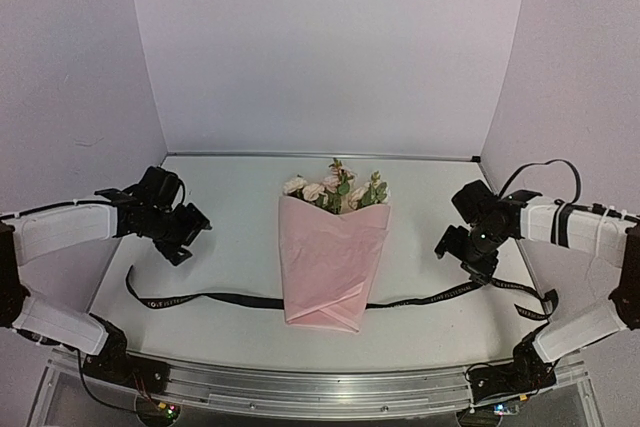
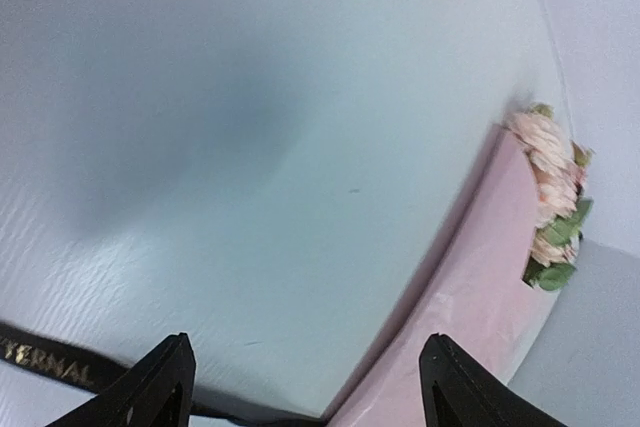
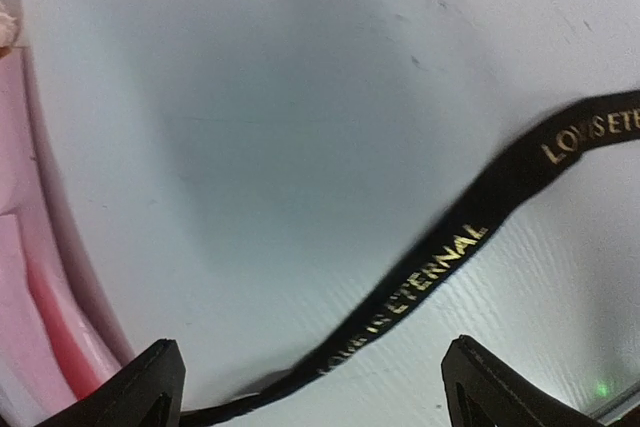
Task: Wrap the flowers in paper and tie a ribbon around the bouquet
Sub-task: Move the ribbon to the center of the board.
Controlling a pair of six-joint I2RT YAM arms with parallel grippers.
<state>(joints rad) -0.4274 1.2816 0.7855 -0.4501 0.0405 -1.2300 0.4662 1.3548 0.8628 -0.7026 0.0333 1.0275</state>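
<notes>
Top external view showed left gripper point(image 1: 194, 237) and right gripper point(image 1: 458, 253) gaping empty beside the bouquet point(image 1: 335, 257), ribbon point(image 1: 210, 299) running under it.

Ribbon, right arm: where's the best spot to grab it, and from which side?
Take the ribbon on its free stretch right of the bouquet, probably straight down from above with the right gripper, jaws across its width. It lies flat on the table, and its middle is pinned under the bouquet.

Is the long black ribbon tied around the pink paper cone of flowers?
No, the ribbon lies flat, untied, trailing out both sides of the cone.
</notes>
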